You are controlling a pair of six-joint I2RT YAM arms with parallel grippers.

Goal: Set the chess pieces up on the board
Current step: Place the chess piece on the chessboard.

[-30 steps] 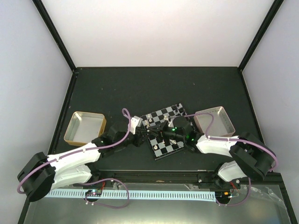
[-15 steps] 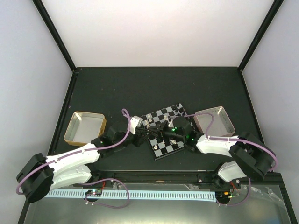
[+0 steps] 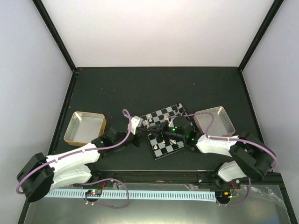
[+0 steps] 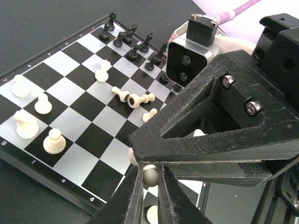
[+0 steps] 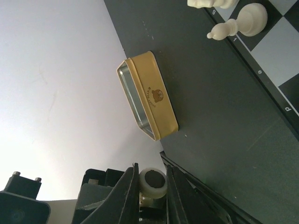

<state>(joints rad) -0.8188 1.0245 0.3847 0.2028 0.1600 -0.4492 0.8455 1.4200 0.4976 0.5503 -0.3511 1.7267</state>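
The board (image 3: 176, 111) lies mid-table, tilted, and also shows in the left wrist view (image 4: 70, 123) and the right wrist view (image 5: 280, 42). Both grippers meet over its near left part. My left gripper (image 3: 147, 133) is shut on the round cream head of a white chess piece (image 4: 150, 175). My right gripper (image 3: 160, 135) is shut on the round base of a white piece (image 5: 153, 182); I cannot tell if it is the same piece. Black pieces (image 4: 131, 39) stand along the far edge. White pieces (image 4: 28, 126) stand at the left. Two pieces (image 4: 135, 98) lie toppled mid-board.
A gold tin (image 3: 85, 127) sits left of the board and shows in the right wrist view (image 5: 147, 95). A shallow metal tray (image 3: 214, 120) sits right of it. The right arm's camera housing (image 4: 191, 56) hangs close over the board's middle.
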